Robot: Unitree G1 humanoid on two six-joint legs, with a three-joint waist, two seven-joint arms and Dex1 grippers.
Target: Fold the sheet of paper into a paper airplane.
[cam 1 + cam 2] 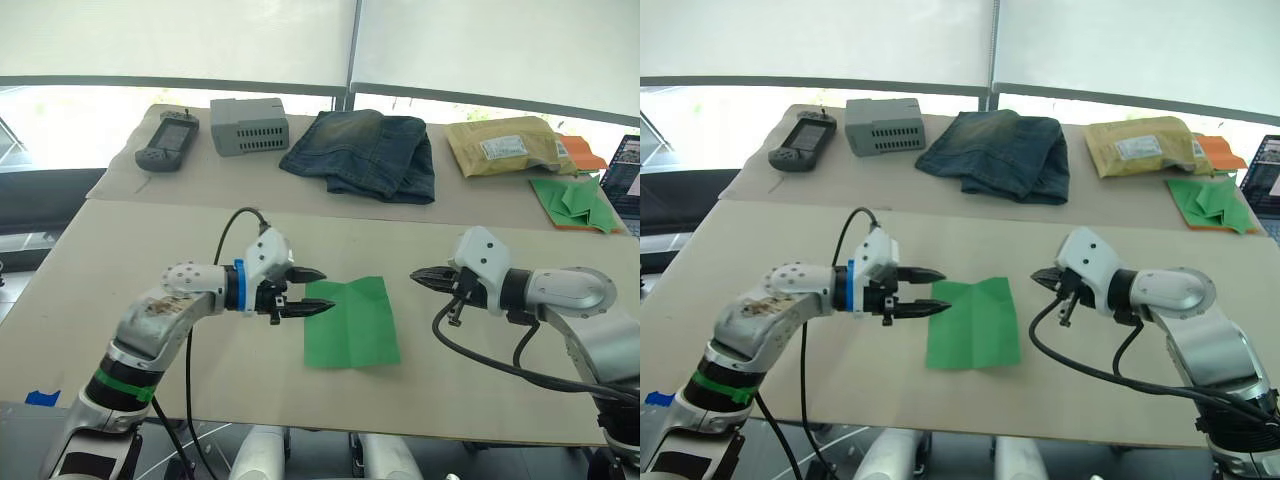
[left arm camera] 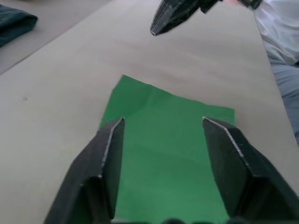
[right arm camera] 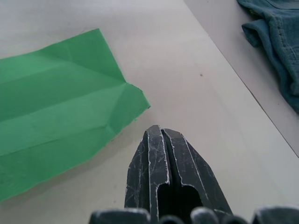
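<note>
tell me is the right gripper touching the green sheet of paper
Apart. The right wrist view shows bare table between the shut right gripper and the nearest corner of the sheet of paper.

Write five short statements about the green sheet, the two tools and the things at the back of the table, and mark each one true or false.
1. The sheet of paper lies flat on the table. True.
2. The left tool is shut. False: its fingers are spread apart at the sheet's edge.
3. The right tool grips the sheet. False: it is shut on nothing, apart from the paper.
4. Folded blue jeans lie at the table's far side. True.
5. The sheet is already a pointed wedge. False: it is roughly square, with creases.
</note>
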